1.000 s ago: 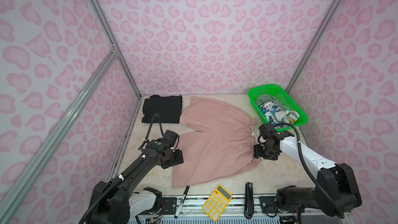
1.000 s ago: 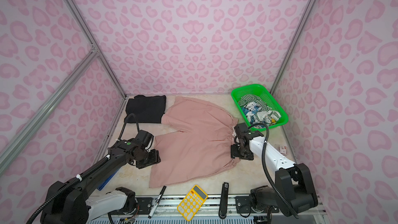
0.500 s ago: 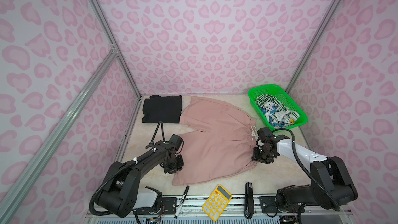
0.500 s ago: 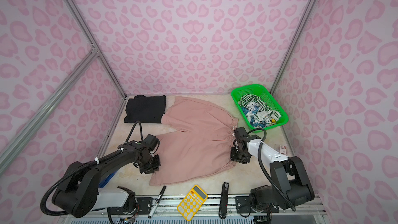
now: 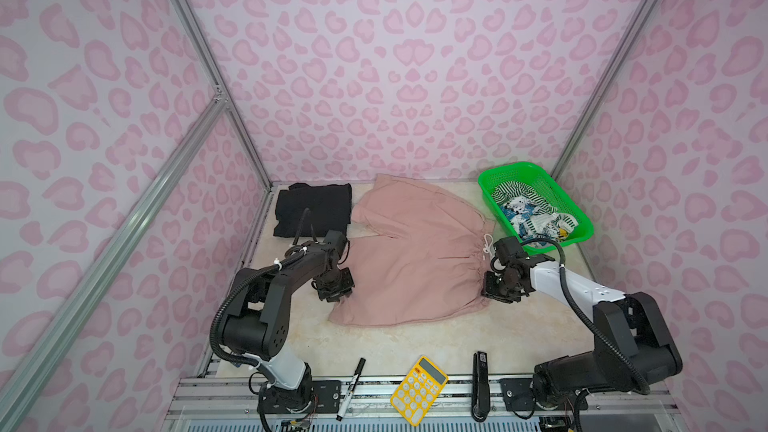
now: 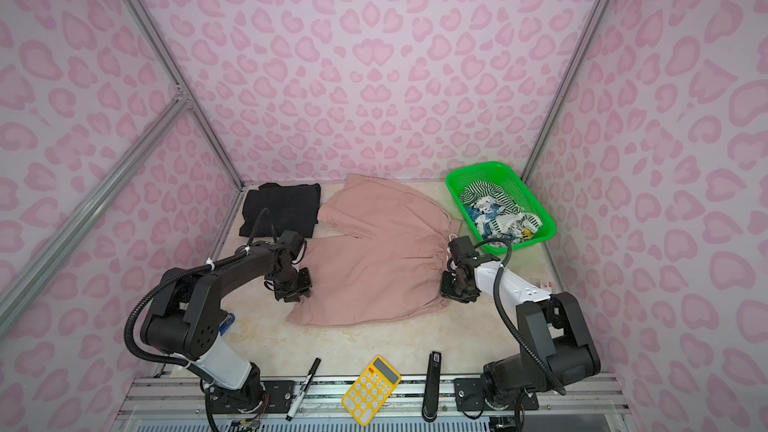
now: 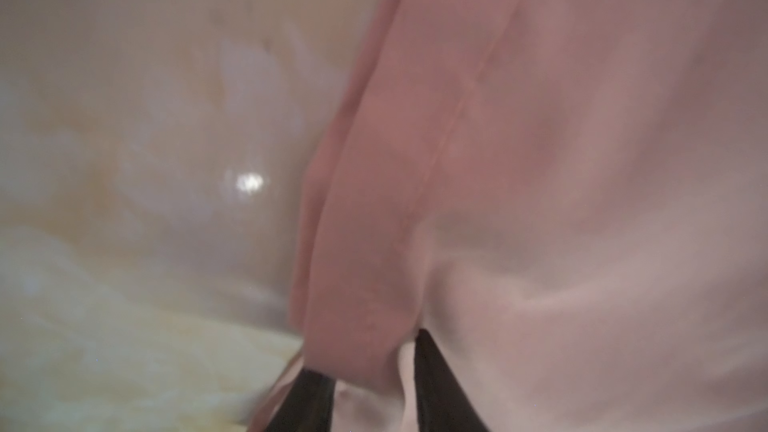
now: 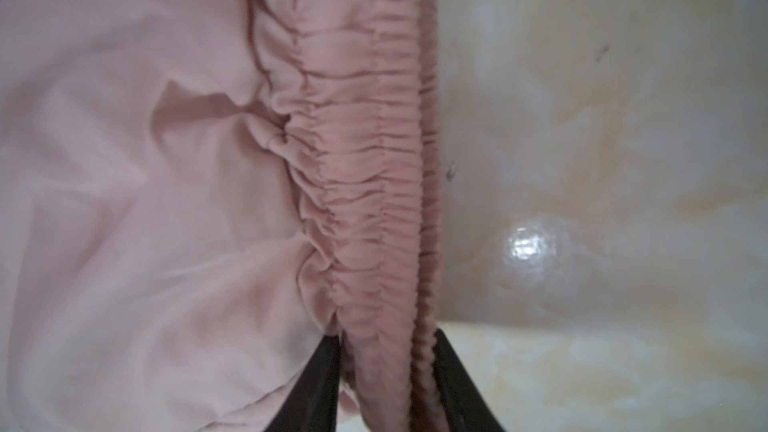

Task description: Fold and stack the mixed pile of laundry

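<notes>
The dusty-pink shorts (image 5: 411,259) (image 6: 374,259) lie spread flat mid-table, their white cord (image 5: 487,243) at the waistband on the right. My left gripper (image 5: 334,290) (image 6: 291,290) sits at the near leg's left hem; in the left wrist view it (image 7: 374,392) is partly open around the folded hem (image 7: 365,284). My right gripper (image 5: 496,290) (image 6: 453,288) is at the near end of the waistband, partly open around the gathered elastic (image 8: 365,201). A folded black garment (image 5: 313,209) lies at the back left. Striped (image 5: 513,193) and blue-white printed (image 5: 519,211) pieces lie in the basket.
The green mesh basket (image 5: 544,189) stands at the back right, close behind my right arm. A yellow calculator (image 5: 419,390), a marker (image 5: 351,388) and a black bar-shaped tool (image 5: 480,384) lie along the front edge. Pink patterned walls close in three sides.
Both grippers have narrowed onto the shorts' edges, left on the hem, right on the waistband. The left arm has folded down lower beside the shorts.
</notes>
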Available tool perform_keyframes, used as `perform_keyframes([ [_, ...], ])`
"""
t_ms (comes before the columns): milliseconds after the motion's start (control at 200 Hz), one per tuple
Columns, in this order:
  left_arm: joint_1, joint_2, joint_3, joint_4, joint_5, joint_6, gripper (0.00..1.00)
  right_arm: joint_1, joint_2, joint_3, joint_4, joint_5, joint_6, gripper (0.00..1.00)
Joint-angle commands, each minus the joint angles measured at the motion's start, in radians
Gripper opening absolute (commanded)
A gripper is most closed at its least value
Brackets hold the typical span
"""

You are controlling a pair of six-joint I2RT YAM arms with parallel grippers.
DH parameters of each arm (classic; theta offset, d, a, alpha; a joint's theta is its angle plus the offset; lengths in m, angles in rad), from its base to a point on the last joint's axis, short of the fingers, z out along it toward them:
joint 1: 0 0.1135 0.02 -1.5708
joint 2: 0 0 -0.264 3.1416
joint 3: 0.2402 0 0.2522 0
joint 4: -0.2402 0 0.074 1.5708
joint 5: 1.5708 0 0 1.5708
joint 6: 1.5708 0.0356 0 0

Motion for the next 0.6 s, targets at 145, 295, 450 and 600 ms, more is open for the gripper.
perform_keyframes([
  [145, 0.001, -0.199, -0.1, 0.001, -0.029, 0.021, 0.6, 0.003, -0.06, -0.021, -0.043, 0.03, -0.02, 0.56],
  [295, 0.0, -0.321, -0.206, -0.021, -0.031, -0.031, 0.6, 0.002, -0.06, -0.044, -0.017, -0.003, -0.024, 0.62],
  [450, 0.002, -0.369, -0.299, -0.015, -0.069, -0.073, 0.59, 0.001, -0.027, -0.041, 0.02, -0.03, -0.025, 0.63],
  [600, 0.002, -0.351, -0.334, 0.015, -0.079, -0.093, 0.57, -0.001, -0.017, -0.038, 0.04, -0.04, -0.021, 0.63],
])
